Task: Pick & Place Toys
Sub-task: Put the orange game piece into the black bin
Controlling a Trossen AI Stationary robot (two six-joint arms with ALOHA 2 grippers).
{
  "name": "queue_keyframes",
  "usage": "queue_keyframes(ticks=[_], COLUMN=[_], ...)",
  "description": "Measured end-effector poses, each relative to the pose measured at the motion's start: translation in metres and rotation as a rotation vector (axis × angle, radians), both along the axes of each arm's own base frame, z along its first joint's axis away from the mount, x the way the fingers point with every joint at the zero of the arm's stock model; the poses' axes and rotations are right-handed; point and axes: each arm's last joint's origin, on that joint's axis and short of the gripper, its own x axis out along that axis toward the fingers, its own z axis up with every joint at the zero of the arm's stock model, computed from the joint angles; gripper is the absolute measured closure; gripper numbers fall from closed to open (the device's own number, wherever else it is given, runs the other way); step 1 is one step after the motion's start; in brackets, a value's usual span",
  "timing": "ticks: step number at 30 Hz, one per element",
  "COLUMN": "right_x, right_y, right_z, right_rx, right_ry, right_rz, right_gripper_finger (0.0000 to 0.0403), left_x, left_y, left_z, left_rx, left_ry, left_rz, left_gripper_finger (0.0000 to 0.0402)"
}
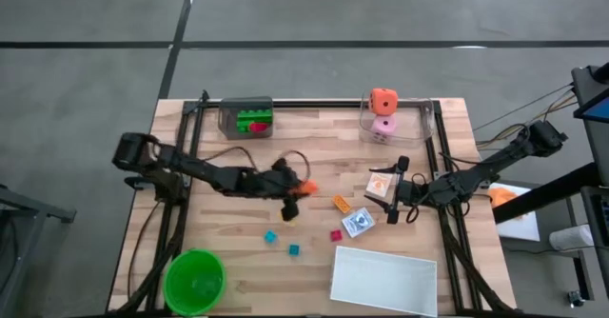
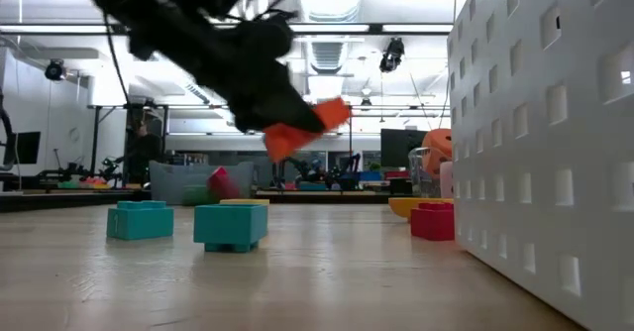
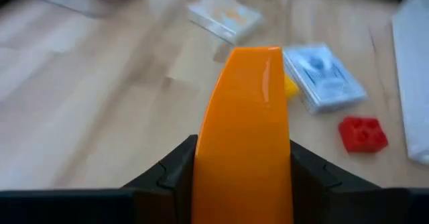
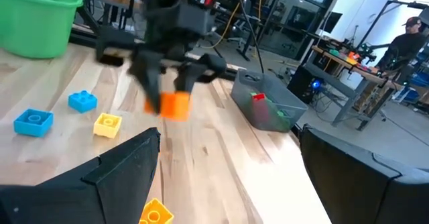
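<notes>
left gripper (image 1: 297, 196) clenched on an orange block (image 3: 242, 130), above the table; right gripper (image 1: 400, 196) spread wide, empty.

On the pale wood table (image 1: 228, 251), an orange block (image 3: 244, 137) sits in black fingers (image 3: 315, 177), with teal bricks (image 2: 231, 224) at six o'clock, a red brick (image 3: 362, 133), a green bowl (image 1: 194, 281) and a white tray (image 1: 384, 280).

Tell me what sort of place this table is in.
Probably a robotics lab or workshop: an open hall with ceiling strip lights, benches crowded with equipment, and a person working at one.
</notes>
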Motion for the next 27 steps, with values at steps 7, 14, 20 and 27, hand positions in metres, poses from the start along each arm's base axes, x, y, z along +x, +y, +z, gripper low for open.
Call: queue_keyframes(ticks=[7,14,20,27], right_x=[0.000,0.000,0.000,0.000], right_y=[0.000,0.000,0.000,0.000], right_z=[0.000,0.001,0.001,0.000], right_rx=[0.003,0.003,0.001,-0.004], right_ry=[-0.005,-0.008,-0.007,-0.003], right_rz=[-0.001,-0.001,-0.001,0.000], right_gripper_finger=[0.0052,0.0052,0.0052,0.0052], left_x=[-0.042,-0.071,-0.089,-0.106], left_y=[0.042,0.097,0.140,0.168], left_z=[0.033,0.034,0.023,0.022], left_rx=[0.033,0.035,0.012,0.033], left_ry=[-0.131,-0.135,-0.091,-0.075], left_rz=[0.217,0.519,0.740,0.880], left_gripper_finger=[0.0246,0.0246,0.0246,0.0246])
